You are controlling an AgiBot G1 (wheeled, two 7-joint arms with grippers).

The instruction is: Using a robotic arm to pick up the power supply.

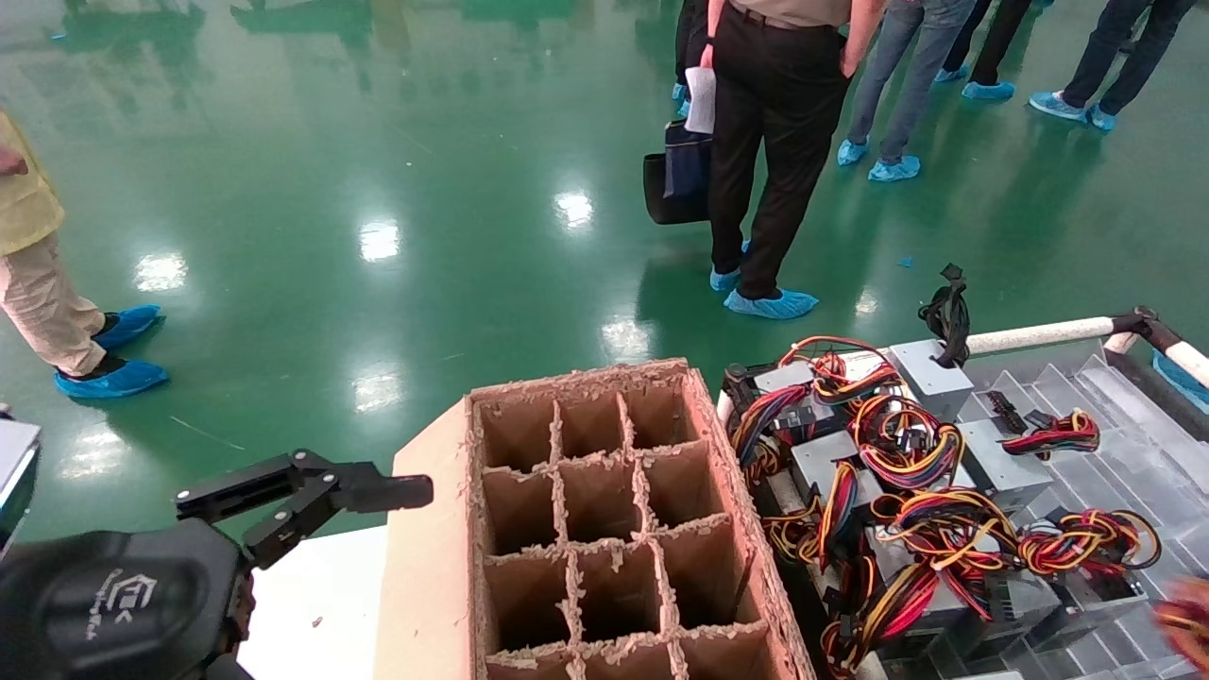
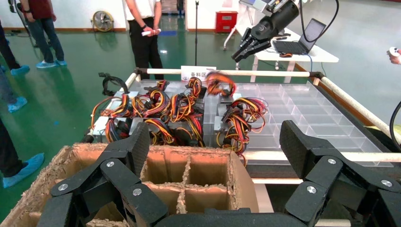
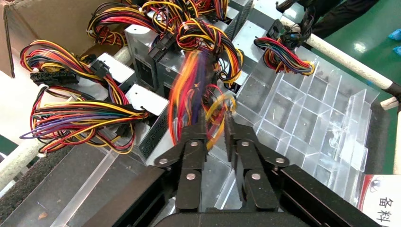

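grey power supply (image 3: pixel 156 101), blurred multicoloured cable bundle (image 3: pixel 196 90) in right jaws

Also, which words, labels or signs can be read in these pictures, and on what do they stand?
"备料区": white sign on the rail.
"备料": white card, cut off at the picture's edge.
Lettering on the left wrist housing: unreadable.
Cable bundle in the right gripper: no text.

We see rough torn cardboard box (image 1: pixel 604 529), clear glossy plastic tray (image 1: pixel 1115 397), glossy green floor (image 1: pixel 378 189).
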